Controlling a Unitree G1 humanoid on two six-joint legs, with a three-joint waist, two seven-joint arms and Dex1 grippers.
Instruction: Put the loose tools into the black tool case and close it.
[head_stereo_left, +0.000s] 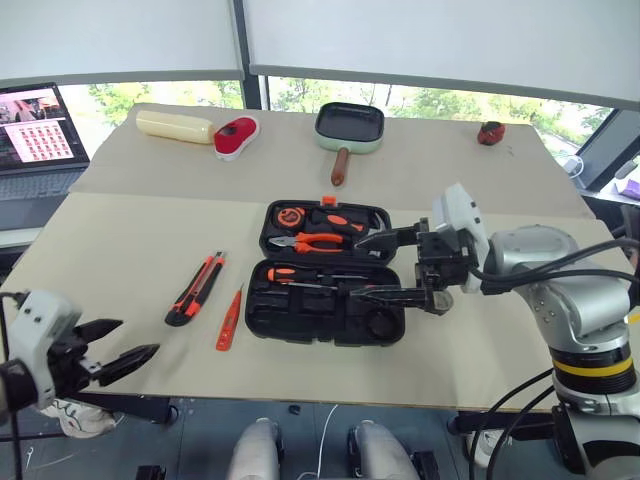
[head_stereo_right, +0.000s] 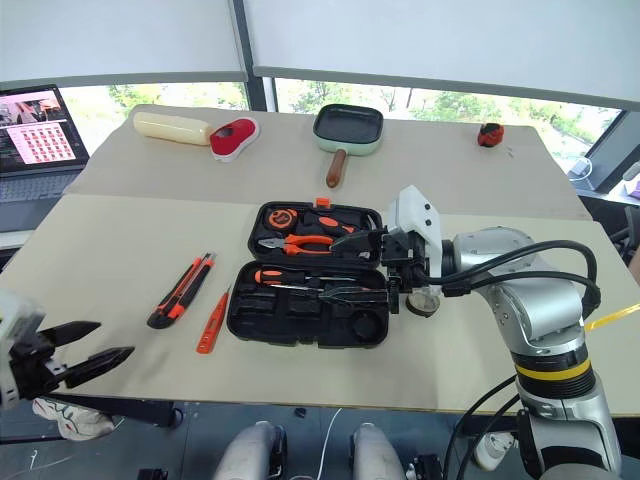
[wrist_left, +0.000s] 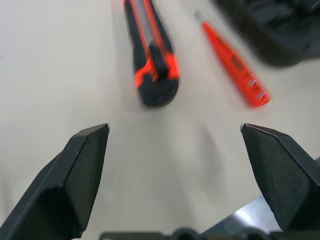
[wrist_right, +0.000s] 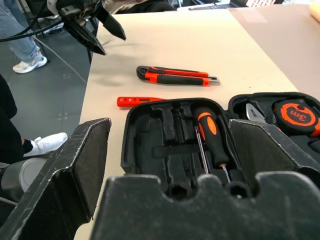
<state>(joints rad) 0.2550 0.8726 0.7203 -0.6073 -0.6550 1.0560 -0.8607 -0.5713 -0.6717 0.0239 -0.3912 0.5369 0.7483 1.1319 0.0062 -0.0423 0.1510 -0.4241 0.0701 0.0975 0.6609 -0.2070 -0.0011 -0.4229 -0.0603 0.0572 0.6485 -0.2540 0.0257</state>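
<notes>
One beige table (head_stereo_left: 120, 260) beneath windows (head_stereo_left: 420, 100)

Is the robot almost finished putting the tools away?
About halfway. A screwdriver already lies in the black tool case. Both grippers are open and empty: the right gripper over the case, the left gripper off the table's near edge. The utility knife and slim orange screwdriver remain outside; the lid is open.

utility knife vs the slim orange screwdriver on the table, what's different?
The utility knife is thicker and longer, black with orange strips; the slim screwdriver is thin, tapered and all orange. The knife lies farther from the open tool case; the screwdriver lies between knife and case. Shared: both rest loose on the table, roughly parallel, outside the case, untouched by either gripper.
</notes>
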